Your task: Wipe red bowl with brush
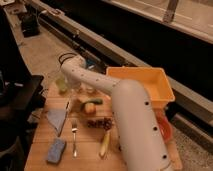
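Observation:
The red bowl (165, 129) sits at the table's right edge, with its left part hidden behind my white arm. The brush (65, 114) is held slanted over the left side of the table, its near end by a grey cloth (55, 120). My gripper (73, 89) hangs low at the far left end of the arm, among small cups and at the brush's far end. It is shut. It holds the brush.
A big yellow tub (150, 82) stands at the back right. A fork (75, 139), a blue-grey sponge block (56, 150), a banana (105, 144), grapes (100, 123) and a round fruit (90, 107) lie on the wooden table (87, 160). A dark rail runs behind.

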Robot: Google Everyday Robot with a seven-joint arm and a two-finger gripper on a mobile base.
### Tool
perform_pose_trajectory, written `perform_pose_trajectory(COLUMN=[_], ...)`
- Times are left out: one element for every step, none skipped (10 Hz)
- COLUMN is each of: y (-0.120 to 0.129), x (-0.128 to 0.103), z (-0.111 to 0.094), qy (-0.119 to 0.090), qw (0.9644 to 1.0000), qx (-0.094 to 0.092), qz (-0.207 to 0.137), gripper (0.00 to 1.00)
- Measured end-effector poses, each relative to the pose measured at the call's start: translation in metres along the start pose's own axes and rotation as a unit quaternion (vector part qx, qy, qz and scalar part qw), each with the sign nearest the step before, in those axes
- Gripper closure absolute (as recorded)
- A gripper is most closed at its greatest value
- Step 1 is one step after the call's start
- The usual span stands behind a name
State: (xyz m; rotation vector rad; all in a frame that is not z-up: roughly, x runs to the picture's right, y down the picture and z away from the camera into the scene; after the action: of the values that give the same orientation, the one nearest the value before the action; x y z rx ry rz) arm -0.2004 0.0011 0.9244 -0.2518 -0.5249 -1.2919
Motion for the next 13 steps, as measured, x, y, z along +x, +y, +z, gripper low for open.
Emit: perform_pose_trajectory(y=[-0.003,-0.007,-0.006,-0.004,-0.003,-0.001,0.005,0.019,0.031,0.043,0.059,0.073,0.086], x=[0.007,0.014,0.022,0.029,0.034,0.037,0.038,0.038,0.034,0.025,0.015,0.003,-0.011], z=[-0.019,-0.036,-0.055,-0.070,-0.093,-0.110,-0.128,-0.147,-0.161,-0.172,-0.184,-0.192,-0.199], qy=[0.020,0.038,0.057,0.071,0.087,0.097,0.106,0.113,0.117,0.117,0.118,0.114,0.106], qw=[0.9998,0.9992,0.9982,0.9972,0.9956,0.9943,0.9930,0.9916,0.9907,0.9898,0.9886,0.9874,0.9861], qx=[0.003,0.008,0.015,0.021,0.032,0.041,0.048,0.052,0.054,0.054,0.053,0.054,0.055], qz=[0.001,0.002,0.006,0.009,0.013,0.017,0.023,0.035,0.045,0.059,0.077,0.096,0.115], gripper=[1.00,1.00,1.00,1.00,1.00,1.00,1.00,1.00,1.00,1.00,1.00,1.00,1.00])
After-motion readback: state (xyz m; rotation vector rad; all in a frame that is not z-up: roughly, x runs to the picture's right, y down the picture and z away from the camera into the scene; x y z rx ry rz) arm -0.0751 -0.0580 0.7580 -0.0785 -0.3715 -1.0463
